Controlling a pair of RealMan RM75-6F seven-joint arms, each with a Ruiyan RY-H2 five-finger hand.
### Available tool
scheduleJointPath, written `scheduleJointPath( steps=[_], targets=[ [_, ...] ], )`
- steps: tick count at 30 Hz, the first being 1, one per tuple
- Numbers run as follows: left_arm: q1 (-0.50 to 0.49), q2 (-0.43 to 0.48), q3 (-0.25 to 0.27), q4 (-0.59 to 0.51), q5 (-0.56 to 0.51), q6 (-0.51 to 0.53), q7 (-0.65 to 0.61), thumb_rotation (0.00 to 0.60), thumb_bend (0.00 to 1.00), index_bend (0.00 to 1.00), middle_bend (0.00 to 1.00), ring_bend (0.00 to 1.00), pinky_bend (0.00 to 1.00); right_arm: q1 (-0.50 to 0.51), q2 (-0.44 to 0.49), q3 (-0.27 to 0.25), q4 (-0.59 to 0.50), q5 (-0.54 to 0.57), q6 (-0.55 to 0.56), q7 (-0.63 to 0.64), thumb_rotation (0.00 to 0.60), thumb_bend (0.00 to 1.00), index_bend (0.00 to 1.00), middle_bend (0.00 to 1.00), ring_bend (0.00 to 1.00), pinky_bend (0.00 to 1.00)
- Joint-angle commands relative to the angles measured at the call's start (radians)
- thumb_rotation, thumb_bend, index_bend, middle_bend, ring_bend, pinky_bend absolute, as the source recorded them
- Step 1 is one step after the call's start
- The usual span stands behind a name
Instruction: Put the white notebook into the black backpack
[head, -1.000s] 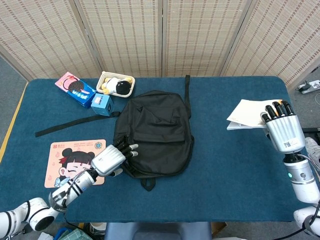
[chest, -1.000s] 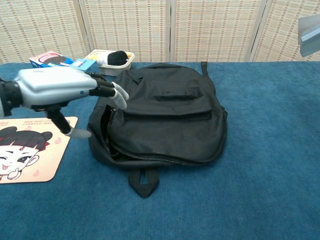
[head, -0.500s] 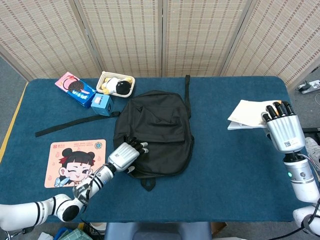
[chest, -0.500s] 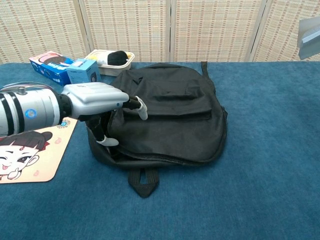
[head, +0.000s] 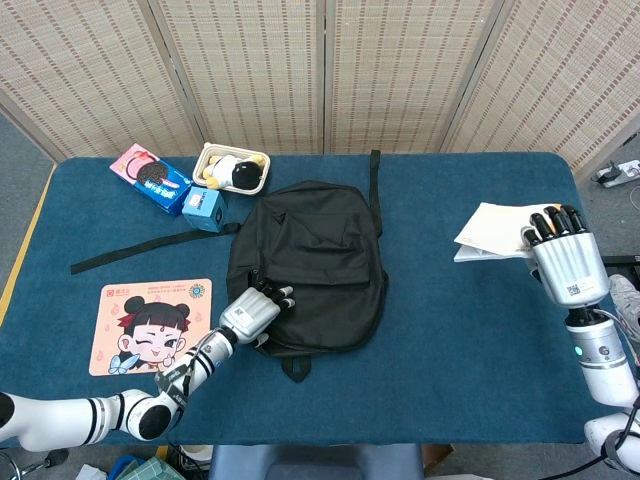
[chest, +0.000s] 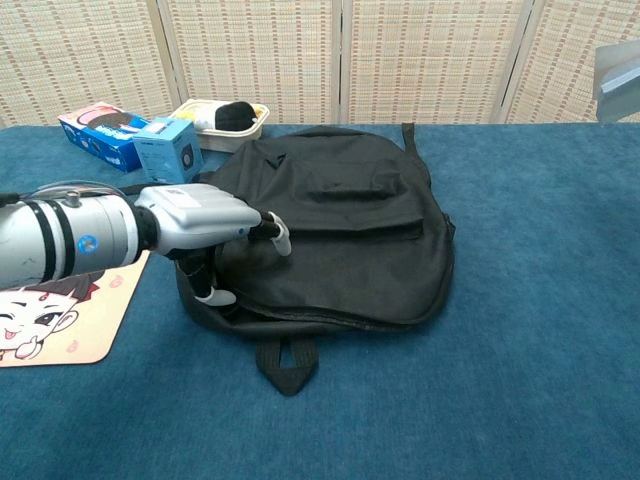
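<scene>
- The backpack (head: 310, 265) lies flat near the middle of the table (head: 460, 330), top handle toward the robot, so its zipped edge faces the left arm.
- The left hand (head: 252, 312) rests on the backpack's lower left edge. In the chest view its fingers (chest: 270, 228) lie over the upper panel and its thumb (chest: 207, 290) hooks down at the rim, a placement that suits parting the opening. Whether fabric is actually pinched cannot be told.
- The notebook (head: 492, 230) is held in the air above the table's right side, well apart from the backpack. It is not yet in the bag.
- The right hand (head: 562, 255) is at the notebook's near right edge, fingers extended side by side over the cover. The whole notebook is raised well off the table; the hand grips it.
- Materials: the backpack is soft matte black fabric with a stitched front pocket, and one loose strap (head: 130, 250) trails left. It is likely to sag unless held open.
- The notebook is thin, flat, white and rectangular, and probably flexible.
- The table covering is a blue, carpet-like cloth.
- Also present: a cartoon mat (head: 150, 322), a pink box (head: 150, 178), a small blue box (head: 203, 208) and a shallow tray (head: 234, 168).
</scene>
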Motion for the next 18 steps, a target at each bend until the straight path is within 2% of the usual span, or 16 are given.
scheduleJointPath(
  steps=[1, 4, 8, 11, 18],
  targets=[
    [-0.012, -0.010, 0.008, 0.014, -0.021, 0.010, 0.001, 0.600, 0.28, 0.21, 0.10, 0.16, 0.08, -0.001, -0.001, 0.000, 0.000, 0.000, 0.000, -0.003, 0.600, 0.48, 0.68, 0.42, 0.30, 0.29],
    [-0.022, -0.022, 0.008, 0.037, -0.038, 0.008, -0.015, 0.600, 0.28, 0.25, 0.10, 0.16, 0.08, -0.004, -0.002, 0.002, 0.000, 0.000, 0.003, -0.003, 0.600, 0.48, 0.68, 0.42, 0.30, 0.29],
    [-0.022, -0.047, 0.004, 0.081, -0.030, 0.017, -0.059, 0.600, 0.28, 0.37, 0.10, 0.16, 0.08, -0.009, -0.001, 0.003, 0.001, 0.003, 0.006, -0.004, 0.600, 0.48, 0.68, 0.42, 0.30, 0.29],
    [-0.018, -0.059, -0.002, 0.110, -0.016, 0.007, -0.118, 0.600, 0.28, 0.43, 0.10, 0.16, 0.08, -0.012, -0.001, 0.005, 0.002, 0.006, 0.007, -0.004, 0.600, 0.48, 0.68, 0.41, 0.30, 0.29],
    [0.009, -0.082, -0.009, 0.166, 0.117, 0.018, -0.300, 0.600, 0.28, 0.56, 0.11, 0.17, 0.08, -0.010, -0.008, 0.007, 0.009, 0.007, 0.002, -0.006, 0.600, 0.48, 0.68, 0.41, 0.30, 0.29]
  ],
)
